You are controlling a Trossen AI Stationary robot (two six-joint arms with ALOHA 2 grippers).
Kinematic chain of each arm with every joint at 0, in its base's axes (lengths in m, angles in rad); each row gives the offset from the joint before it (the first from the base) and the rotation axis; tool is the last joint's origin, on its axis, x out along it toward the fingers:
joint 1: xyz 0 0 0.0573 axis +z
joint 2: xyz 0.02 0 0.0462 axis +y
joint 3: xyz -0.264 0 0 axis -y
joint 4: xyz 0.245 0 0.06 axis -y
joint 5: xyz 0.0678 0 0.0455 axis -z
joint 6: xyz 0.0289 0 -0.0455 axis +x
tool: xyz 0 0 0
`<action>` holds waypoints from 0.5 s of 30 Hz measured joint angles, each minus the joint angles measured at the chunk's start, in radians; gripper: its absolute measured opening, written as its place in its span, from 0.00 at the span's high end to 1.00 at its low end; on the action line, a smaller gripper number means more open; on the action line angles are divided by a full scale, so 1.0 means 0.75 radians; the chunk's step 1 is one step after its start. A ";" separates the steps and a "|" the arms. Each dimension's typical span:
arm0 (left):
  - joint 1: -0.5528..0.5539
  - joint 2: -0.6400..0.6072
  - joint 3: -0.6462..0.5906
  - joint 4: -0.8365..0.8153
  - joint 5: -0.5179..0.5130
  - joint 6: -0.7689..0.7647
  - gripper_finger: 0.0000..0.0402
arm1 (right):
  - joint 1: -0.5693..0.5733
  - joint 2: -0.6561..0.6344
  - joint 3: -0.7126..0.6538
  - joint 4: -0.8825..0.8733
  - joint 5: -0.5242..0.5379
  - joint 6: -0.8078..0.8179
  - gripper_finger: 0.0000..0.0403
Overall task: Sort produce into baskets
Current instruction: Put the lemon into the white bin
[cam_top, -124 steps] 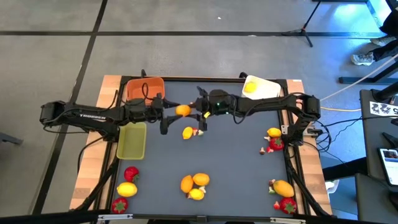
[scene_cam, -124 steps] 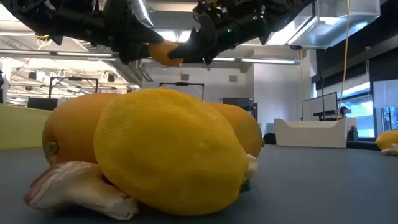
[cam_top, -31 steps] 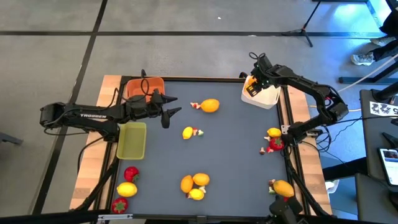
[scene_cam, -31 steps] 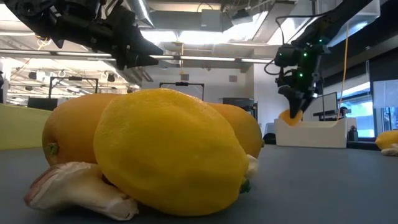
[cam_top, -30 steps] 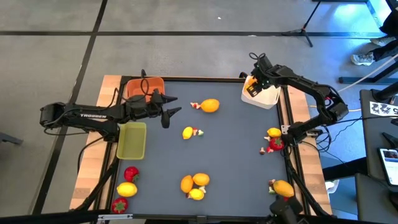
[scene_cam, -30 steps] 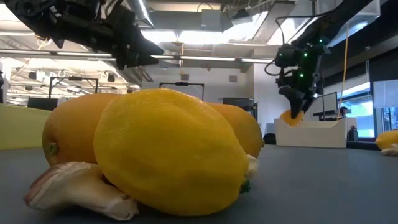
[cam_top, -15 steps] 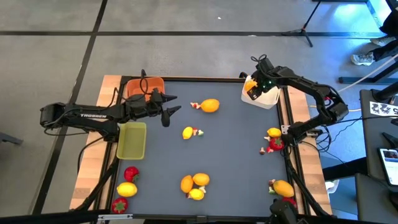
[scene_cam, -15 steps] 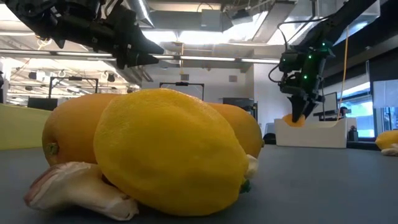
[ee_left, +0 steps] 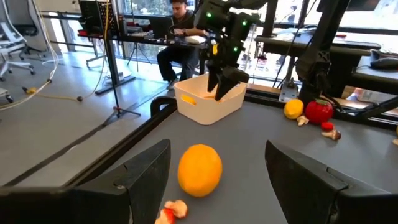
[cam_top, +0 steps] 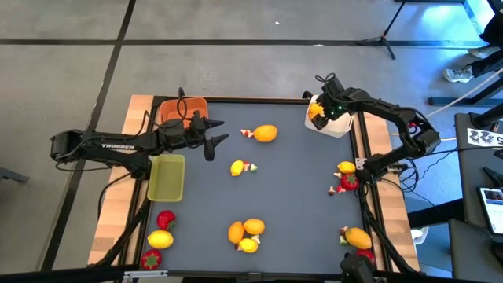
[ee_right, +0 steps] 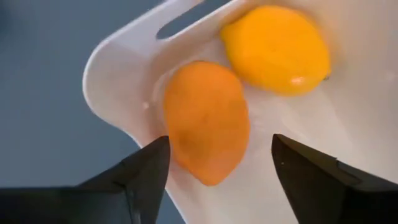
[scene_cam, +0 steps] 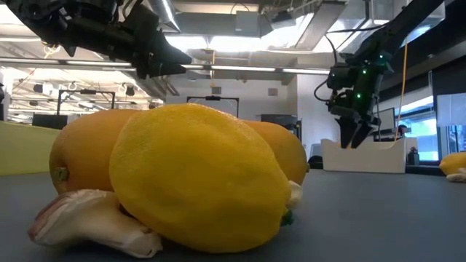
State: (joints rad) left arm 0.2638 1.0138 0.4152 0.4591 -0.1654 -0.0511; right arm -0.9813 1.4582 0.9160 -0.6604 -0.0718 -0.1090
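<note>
1. Releasing: right gripper (ee_right: 214, 180) hangs over the white basket (cam_top: 339, 123) at the table's far right corner, fingers spread and empty. To do this well it should, I judge, lift straight up clear of the rim, so that neither finger nudges the fruit.
2. Left gripper (cam_top: 214, 140): fingers apart, grasping nothing, waiting near the orange basket (cam_top: 194, 104).
3. White basket: smooth, rigid plastic, rounded corners, slot handle.
4. Orange citrus (ee_right: 205, 118): oval, matte, lying inside against the wall (likely to roll).
5. Yellow lemon (ee_right: 277, 46): glossy, pointed end, touching the orange one.
6. Loose orange fruit (ee_left: 199, 169): on the dark mat, unsorted.
</note>
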 joint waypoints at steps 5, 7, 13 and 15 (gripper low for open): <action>0.000 0.002 0.000 -0.018 0.000 0.002 0.36 | 0.000 -0.002 0.153 -0.160 0.000 -0.001 0.29; 0.000 0.003 0.000 -0.017 0.000 -0.002 0.36 | 0.000 -0.002 0.209 -0.179 -0.027 0.005 0.29; 0.000 0.004 0.000 -0.009 0.000 -0.002 0.36 | 0.088 -0.003 0.243 -0.039 -0.217 0.072 0.29; 0.000 0.004 0.000 -0.009 0.000 -0.005 0.36 | 0.148 -0.003 0.243 0.015 -0.246 0.074 0.29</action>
State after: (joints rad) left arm 0.2638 1.0164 0.4152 0.4526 -0.1651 -0.0546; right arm -0.8701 1.4563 1.0981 -0.6493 -0.2562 -0.0538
